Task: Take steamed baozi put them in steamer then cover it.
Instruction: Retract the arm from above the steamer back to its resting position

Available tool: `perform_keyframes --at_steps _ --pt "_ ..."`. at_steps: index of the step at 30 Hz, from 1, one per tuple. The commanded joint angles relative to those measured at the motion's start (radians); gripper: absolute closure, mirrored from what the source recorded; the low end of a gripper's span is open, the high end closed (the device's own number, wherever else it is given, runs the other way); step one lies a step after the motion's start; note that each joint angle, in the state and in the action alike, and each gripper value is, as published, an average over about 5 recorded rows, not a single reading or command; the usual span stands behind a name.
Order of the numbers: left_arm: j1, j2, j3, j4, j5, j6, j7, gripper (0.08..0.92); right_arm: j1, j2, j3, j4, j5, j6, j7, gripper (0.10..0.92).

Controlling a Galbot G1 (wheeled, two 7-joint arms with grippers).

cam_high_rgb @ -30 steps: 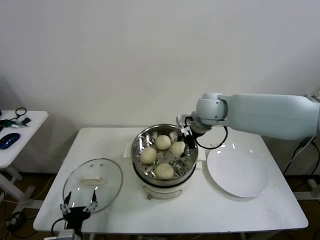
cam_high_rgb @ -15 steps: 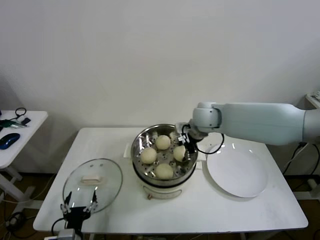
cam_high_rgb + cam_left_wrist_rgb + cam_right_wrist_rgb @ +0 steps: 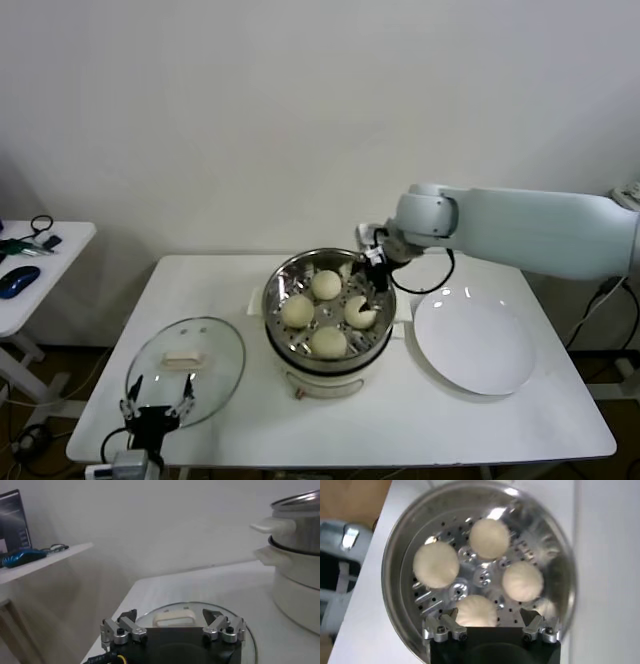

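Note:
The steamer (image 3: 300, 372) stands mid-table, and several cream baozi rest on its perforated tray (image 3: 481, 575). My right gripper (image 3: 373, 281) hovers open over the pot's far right rim. The baozi (image 3: 476, 611) under its spread jaws lies free on the tray; this is the right-hand baozi (image 3: 360, 311) in the head view. The cover (image 3: 186, 370), a glass lid with a cream handle (image 3: 172, 618), lies flat on the table's front left. My left gripper (image 3: 155, 410) waits open at the lid's near edge, and in the left wrist view the left gripper (image 3: 170, 615) holds nothing.
A flat white plate (image 3: 474, 342) lies to the right of the steamer. A small side table (image 3: 30, 268) with a blue mouse stands at the far left. The steamer's white handles (image 3: 272, 526) project toward the lid side.
My right gripper has opened and let go of the baozi, which now rests on the right of the tray. The gripper has lifted back a little. The left arm has barely shifted.

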State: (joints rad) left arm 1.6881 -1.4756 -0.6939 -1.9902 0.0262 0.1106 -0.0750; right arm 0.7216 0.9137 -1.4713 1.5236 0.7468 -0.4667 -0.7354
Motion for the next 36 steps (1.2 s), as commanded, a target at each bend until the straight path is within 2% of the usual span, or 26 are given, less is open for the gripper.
perform_keyframes --at_steps 1,3,5,11,14,18,23,30,33,36 --pt "-0.004 0.006 0.000 -0.023 -0.001 0.034 0.002 0.177 -0.306 -0.292 0.595 0.049 0.172 -0.093 0.521 0.202" --pt "-0.013 0.016 -0.003 -0.041 -0.002 0.058 0.004 0.177 -0.438 -0.333 0.756 0.052 0.214 -0.086 0.670 0.203" --pt "-0.025 0.032 -0.005 -0.048 -0.001 0.069 0.011 0.177 -0.611 -0.377 0.934 0.059 0.219 -0.020 0.746 0.203" --pt "-0.068 0.064 -0.038 -0.015 0.039 -0.028 0.068 0.177 -1.196 -0.484 1.445 0.122 0.002 0.256 0.734 0.203" --pt "-0.077 0.070 -0.045 -0.009 0.030 -0.067 0.085 0.177 -1.568 -0.442 1.754 0.150 -0.119 0.363 0.713 0.203" --pt "-0.075 0.072 -0.039 -0.005 0.029 -0.101 0.083 0.177 -1.912 -0.296 2.024 0.163 -0.172 0.518 0.705 0.203" --pt "-0.051 0.083 -0.030 0.002 0.030 -0.138 0.059 0.177 -2.163 -0.062 2.165 0.169 -0.268 0.662 0.667 0.203" --pt "-0.037 0.081 -0.034 0.029 0.131 -0.216 0.017 0.177 -2.294 0.149 2.165 0.155 -0.366 0.840 0.650 0.203" --pt "-0.030 0.087 -0.035 0.031 0.215 -0.228 -0.032 0.177 -2.319 0.200 2.148 0.140 -0.410 0.901 0.657 0.203" --pt "-0.015 0.119 -0.033 0.030 0.405 -0.241 -0.152 0.177 -2.333 0.230 2.135 0.127 -0.425 0.923 0.683 0.203"
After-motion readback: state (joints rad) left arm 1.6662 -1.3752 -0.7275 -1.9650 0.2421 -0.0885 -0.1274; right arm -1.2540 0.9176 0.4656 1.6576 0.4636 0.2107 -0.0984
